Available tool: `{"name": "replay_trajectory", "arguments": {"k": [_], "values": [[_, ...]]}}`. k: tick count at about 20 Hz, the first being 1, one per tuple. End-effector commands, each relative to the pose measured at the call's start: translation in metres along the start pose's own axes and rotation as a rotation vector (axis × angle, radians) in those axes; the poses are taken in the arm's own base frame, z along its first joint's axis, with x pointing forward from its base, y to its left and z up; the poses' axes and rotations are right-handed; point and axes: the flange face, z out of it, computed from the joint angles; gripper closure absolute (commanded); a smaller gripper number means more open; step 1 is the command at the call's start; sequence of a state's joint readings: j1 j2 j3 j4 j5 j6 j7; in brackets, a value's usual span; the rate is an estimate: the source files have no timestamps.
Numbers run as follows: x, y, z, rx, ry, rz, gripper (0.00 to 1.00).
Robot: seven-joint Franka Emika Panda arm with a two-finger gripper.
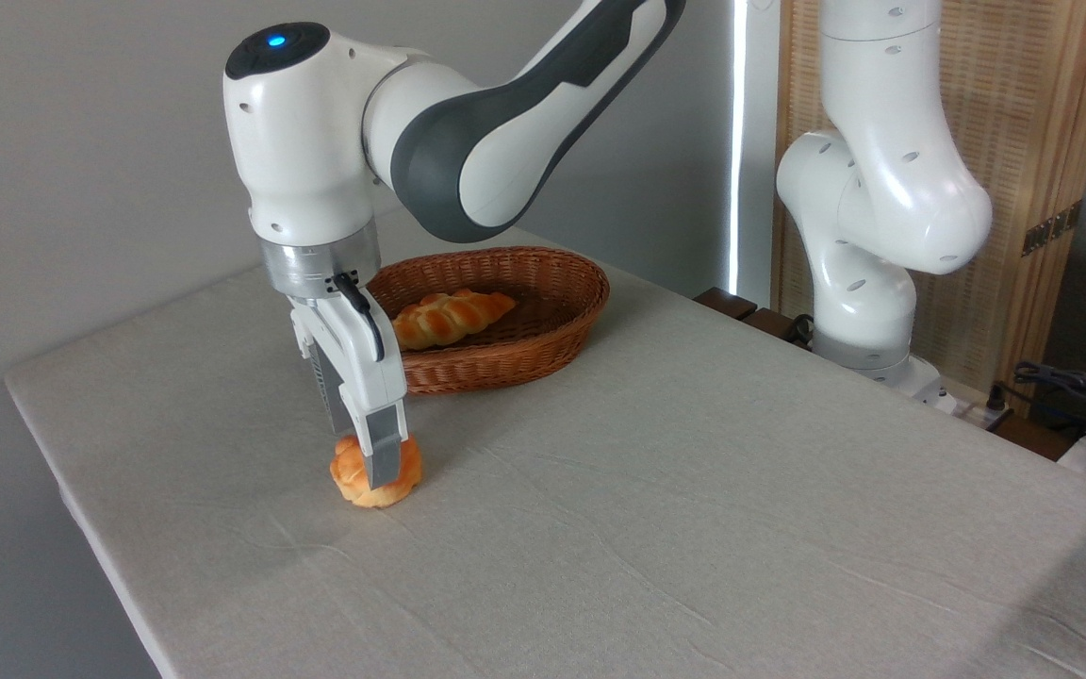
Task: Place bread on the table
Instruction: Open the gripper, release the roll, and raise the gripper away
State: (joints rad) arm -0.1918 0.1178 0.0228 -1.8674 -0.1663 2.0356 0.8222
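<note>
1. The bench (656, 528) fills the lower part of the view from its left corner, covered in a pale grey-beige cloth with shallow wrinkles running across it.

2. Towards the left of the bench sits the bread (354, 476), a small round bun, golden-orange, darker at the creases and paler along its base. Its top is lumpy and folded (something like a knot or rosette), though the near finger covers the middle of it. The bun rests on the cloth, in front of the basket and clear of it.

3. The gripper (375, 471) points straight down onto the bun. Its fingers (383, 457) are grey at the tips under white housings; the near one lies flat against the front of the bread, and the other is mostly hidden behind. They are opening around the bun, letting it go, with orange crust showing on both sides of the near finger.

4. Above, the white wrist with a blue light on top joins a grey-and-white arm (505, 123) sweeping up to the right.

5. Just behind stands a brown oval wicker basket (543, 330), holding a long braided loaf (449, 316) that lies slantwise inside it.

6. At the far right, the arm's white base (868, 283) stands at the bench edge before a wooden slatted panel (1024, 113).
</note>
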Motion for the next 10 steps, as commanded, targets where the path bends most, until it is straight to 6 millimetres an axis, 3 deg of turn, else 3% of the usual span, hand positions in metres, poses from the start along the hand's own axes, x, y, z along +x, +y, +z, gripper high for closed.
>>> {"name": "replay_trajectory", "arguments": {"k": [1,4,8,10], "values": [[-0.001,0.011,-0.041,0.031,0.039,-0.015,0.00],[-0.018,0.029,-0.077,-0.014,-0.017,-0.014,0.00],[-0.037,0.011,-0.159,-0.004,-0.002,-0.089,0.00],[-0.049,0.005,-0.166,-0.009,-0.033,-0.104,0.00]]}}
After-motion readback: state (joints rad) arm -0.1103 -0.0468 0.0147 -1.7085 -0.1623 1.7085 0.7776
